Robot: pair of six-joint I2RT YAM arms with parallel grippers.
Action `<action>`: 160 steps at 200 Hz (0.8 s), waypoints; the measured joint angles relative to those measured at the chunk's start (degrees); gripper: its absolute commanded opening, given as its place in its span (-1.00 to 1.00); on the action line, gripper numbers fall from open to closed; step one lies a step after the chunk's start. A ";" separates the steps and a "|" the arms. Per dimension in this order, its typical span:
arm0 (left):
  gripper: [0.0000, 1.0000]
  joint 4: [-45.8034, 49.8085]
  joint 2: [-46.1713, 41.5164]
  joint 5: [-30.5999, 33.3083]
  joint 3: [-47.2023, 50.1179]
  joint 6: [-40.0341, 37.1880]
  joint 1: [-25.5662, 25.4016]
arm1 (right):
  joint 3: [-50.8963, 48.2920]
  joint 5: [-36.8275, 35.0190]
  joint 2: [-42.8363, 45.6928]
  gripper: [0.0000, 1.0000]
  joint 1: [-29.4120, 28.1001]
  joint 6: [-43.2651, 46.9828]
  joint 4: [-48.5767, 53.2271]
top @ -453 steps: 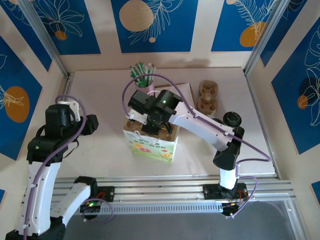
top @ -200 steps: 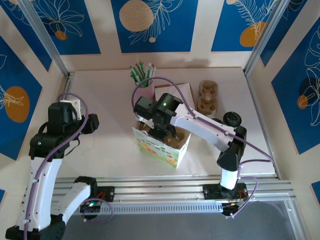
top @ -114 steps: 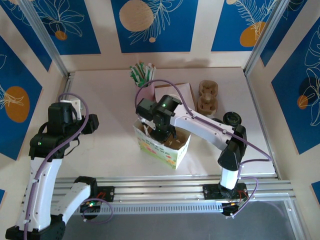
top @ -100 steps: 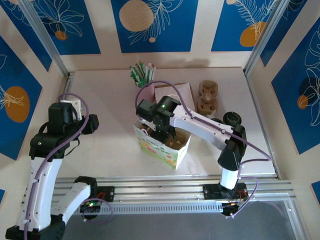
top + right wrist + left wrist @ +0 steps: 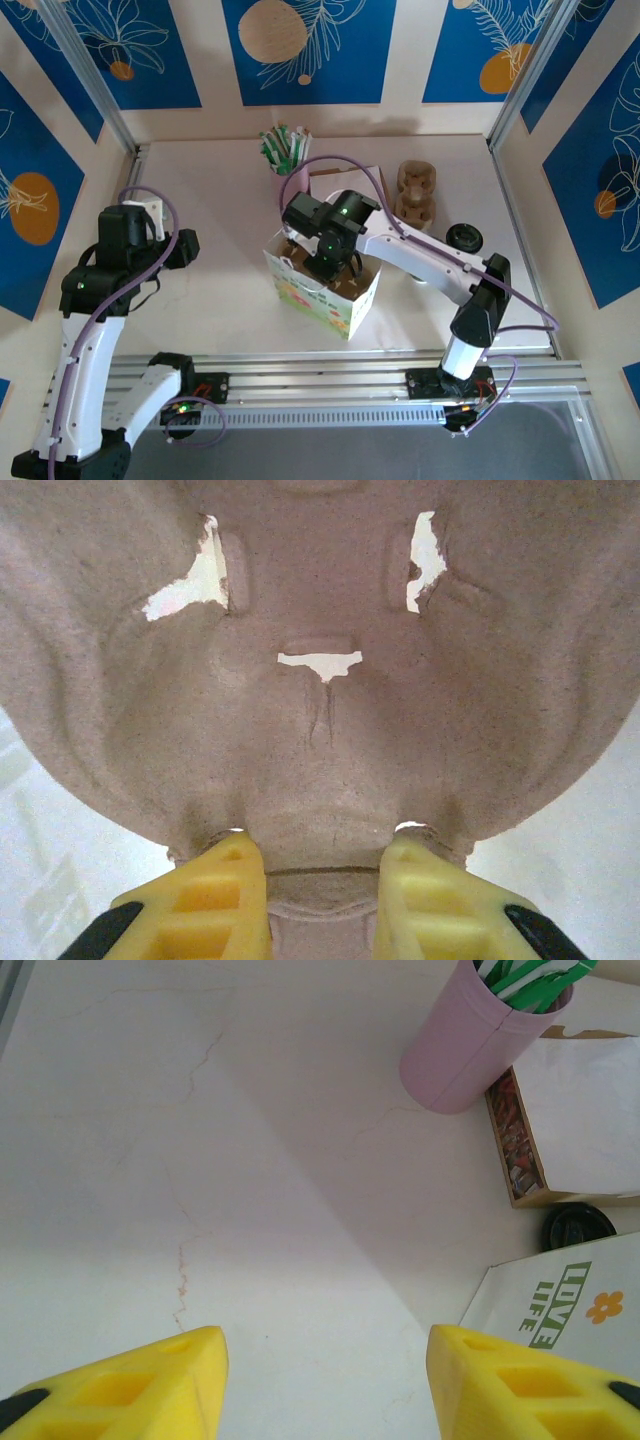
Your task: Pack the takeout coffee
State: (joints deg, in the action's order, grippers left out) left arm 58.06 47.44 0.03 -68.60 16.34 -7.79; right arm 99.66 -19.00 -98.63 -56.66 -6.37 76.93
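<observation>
Takeout coffee: seen from above as a round black lid. It stands on the counter near the right edge, outside the paper bag and just beside the other pulp carriers.
Paper bag: flower-printed, open-topped, tilted, mid-counter toward the near edge.
Right claw: narrow, clamped on a pulp cup carrier at the bag's mouth.
Left claw: half-spread, holding nothing, over bare counter toward the left edge.
Pink cup of sticks: by the far edge.

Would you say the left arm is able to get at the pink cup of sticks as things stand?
Probably yes: the left pincer hangs open over bare table, and nothing stands between it and the pink cup; the paper bag sits aside.
</observation>
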 measured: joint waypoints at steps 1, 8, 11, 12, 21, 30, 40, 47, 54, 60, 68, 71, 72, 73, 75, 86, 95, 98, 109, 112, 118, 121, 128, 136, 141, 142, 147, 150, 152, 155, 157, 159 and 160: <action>0.10 0.00 0.00 0.00 0.00 0.00 0.00 | -0.09 0.00 -0.04 -0.72 0.00 -0.02 -0.02; 0.10 0.00 0.00 0.00 0.00 0.02 0.00 | -0.87 0.07 -0.26 -0.72 0.09 -0.11 -0.17; 0.10 0.00 0.00 0.00 0.00 0.02 0.00 | -1.29 0.20 -0.35 -0.72 0.13 -0.17 -0.35; 0.10 0.00 0.00 0.02 0.00 0.00 0.00 | -1.38 0.20 -0.39 -0.72 0.13 -0.17 -0.37; 0.10 0.00 0.00 0.02 0.00 0.00 0.00 | -2.23 0.39 -0.66 -0.72 0.13 -0.22 -0.68; 0.10 0.02 0.00 0.02 0.00 0.02 0.00 | -2.89 0.61 -0.98 -0.72 0.13 -0.26 -1.09; 0.10 0.00 0.00 0.02 0.00 0.02 0.00 | -3.45 0.92 -1.27 -0.72 0.13 -0.44 -1.51; 0.10 0.00 0.00 0.02 0.00 0.00 0.00 | -3.78 1.05 -1.40 -0.72 0.13 -0.50 -1.75; 0.10 0.00 0.00 0.02 0.00 0.00 0.00 | -4.04 1.07 -1.66 -0.72 0.13 -0.66 -1.92; 0.10 0.00 0.00 0.02 0.00 0.00 0.00 | -4.17 1.09 -1.90 -0.72 0.13 -0.83 -2.12; 0.10 0.02 0.00 0.02 0.00 0.00 0.00 | -4.52 1.09 -2.12 -0.72 0.13 -1.07 -2.60; 0.10 0.02 0.00 0.02 0.00 0.00 0.00 | -4.72 1.09 -2.19 -0.72 0.13 -1.11 -2.84; 0.10 0.02 0.00 0.02 0.00 0.00 0.00 | -4.76 1.09 -2.21 -0.72 0.13 -1.14 -2.84; 0.10 0.02 0.00 0.02 0.00 0.00 0.00 | -4.83 1.11 -2.23 -0.72 0.13 -1.16 -2.89; 0.10 0.02 0.00 0.02 0.00 0.00 0.00 | -4.96 1.11 -2.23 -0.72 0.13 -1.27 -2.99; 0.10 0.02 0.00 0.02 0.00 0.00 0.00 | -5.70 1.22 -2.40 -0.72 0.13 -1.53 -3.32; 0.10 0.02 0.00 0.02 0.00 0.00 0.00 | -6.32 1.27 -2.49 -0.72 0.13 -1.73 -3.67; 0.10 0.02 0.00 0.04 0.00 0.00 0.00 | -6.51 1.25 -2.51 -0.72 0.13 -1.81 -3.82; 0.10 0.02 0.00 0.02 0.00 0.00 0.00 | -7.32 1.25 -2.54 -0.72 0.13 -2.14 -4.24; 0.10 0.02 0.00 0.02 0.00 0.00 0.00 | -7.58 1.25 -2.54 -0.72 0.13 -2.27 -4.37; 0.10 0.02 0.00 0.04 0.00 0.00 0.00 | -7.96 1.25 -2.54 -0.72 0.13 -2.40 -4.48; 0.10 0.02 0.00 0.02 0.00 0.00 0.00 | -8.20 1.27 -2.54 -0.72 0.13 -2.54 -4.57; 0.10 0.02 0.02 0.04 0.00 0.00 0.00 | -8.66 1.25 -2.54 -0.72 0.13 -2.80 -4.76; 0.10 0.02 0.04 0.04 0.00 -0.02 0.00 | -9.27 1.27 -2.54 -0.72 0.13 -2.99 -5.14; 0.10 0.02 0.07 0.04 0.00 -0.02 0.00 | -9.60 1.27 -2.54 -0.72 0.13 -3.19 -5.31; 0.10 0.02 0.07 0.02 0.00 0.00 0.00 | -9.68 1.25 -2.54 -0.72 0.13 -3.21 -5.35; 0.10 0.02 0.07 0.04 0.00 -0.02 0.00 | -10.01 1.25 -2.56 -0.72 0.13 -3.26 -5.57; 0.10 0.02 0.07 0.04 0.00 0.00 0.00 | -10.23 1.25 -2.56 -0.72 0.13 -3.34 -5.70; 0.10 0.02 0.09 0.04 0.00 -0.02 0.00 | -10.36 1.25 -2.56 -0.72 0.13 -3.41 -5.77; 0.10 0.02 0.11 0.04 0.00 -0.02 0.00 | -10.54 1.25 -2.56 -0.72 0.13 -3.43 -5.84; 0.10 0.02 0.11 0.04 0.00 -0.02 0.00 | -10.64 1.25 -2.56 -0.72 0.13 -3.48 -5.84; 0.10 0.02 0.11 0.04 0.00 -0.02 0.00 | -10.78 1.25 -2.56 -0.72 0.13 -3.52 -5.86; 0.10 0.02 0.11 0.04 0.00 -0.02 0.00 | -10.82 1.25 -2.56 -0.72 0.13 -3.56 -5.88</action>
State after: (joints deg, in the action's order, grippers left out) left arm 58.08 47.55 0.08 -68.60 16.32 -7.79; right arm 88.84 -17.76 -101.19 -56.53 -9.93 71.05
